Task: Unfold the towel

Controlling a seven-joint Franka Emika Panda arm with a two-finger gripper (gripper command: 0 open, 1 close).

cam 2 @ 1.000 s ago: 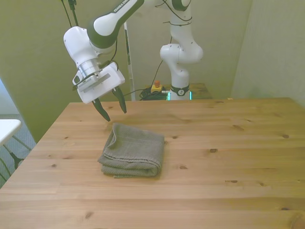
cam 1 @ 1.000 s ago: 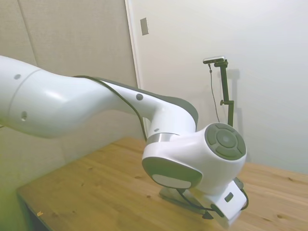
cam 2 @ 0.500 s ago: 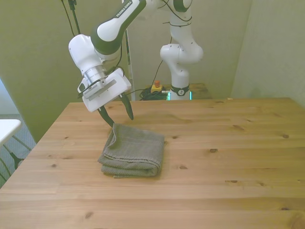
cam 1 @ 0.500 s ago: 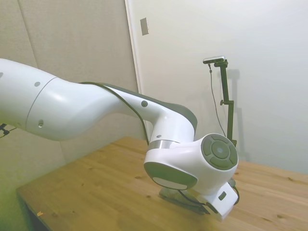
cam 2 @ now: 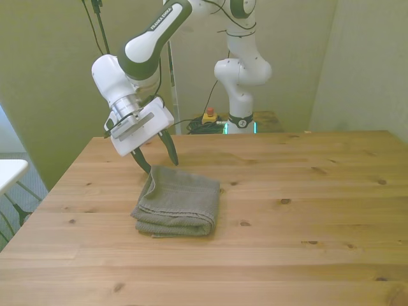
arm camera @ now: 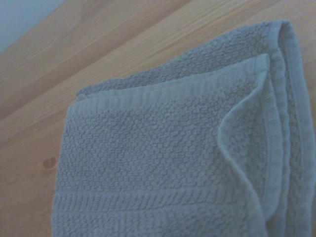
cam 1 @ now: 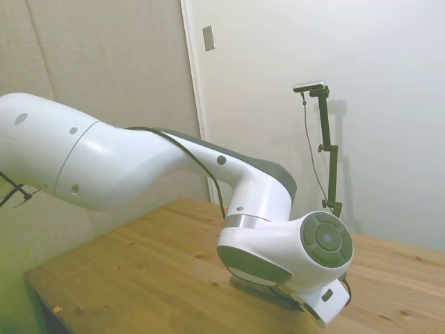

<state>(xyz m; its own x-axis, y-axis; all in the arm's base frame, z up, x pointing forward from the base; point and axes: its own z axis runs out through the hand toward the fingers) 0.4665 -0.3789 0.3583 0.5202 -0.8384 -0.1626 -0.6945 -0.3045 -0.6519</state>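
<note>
Two fingers poised at the towel's far corner

Two dark fingers (cam 2: pixel 169 148) hang spread apart with nothing between them, tips just above the towel (cam 2: pixel 178 200) at its far corner on the front view's left. The gripper (cam 2: pixel 159 162) has come down: a second ago it hung clear of the towel, further toward the front view's left and higher over bare wood; half a second ago it was already over the far edge, and now the tips sit lower again, one close to the raised fold at that corner. Whether a tip touches the cloth cannot be told.

The towel has not shifted between frames. It lies folded into a thick pad on the table (cam 2: pixel 306 217), with its stacked layers bulging toward the camera in the front view. The wrist view shows the towel (arm camera: pixel 163 153) close up, with a loose top layer curling along one hemmed edge, its lip lifted off the layers beneath.

That descent suggests the approach is nearly over and the pinch is next. The task itself looks unstarted, since every fold is in place. In the side view the arm (cam 1: pixel 139 167) hides most of the towel.
</note>
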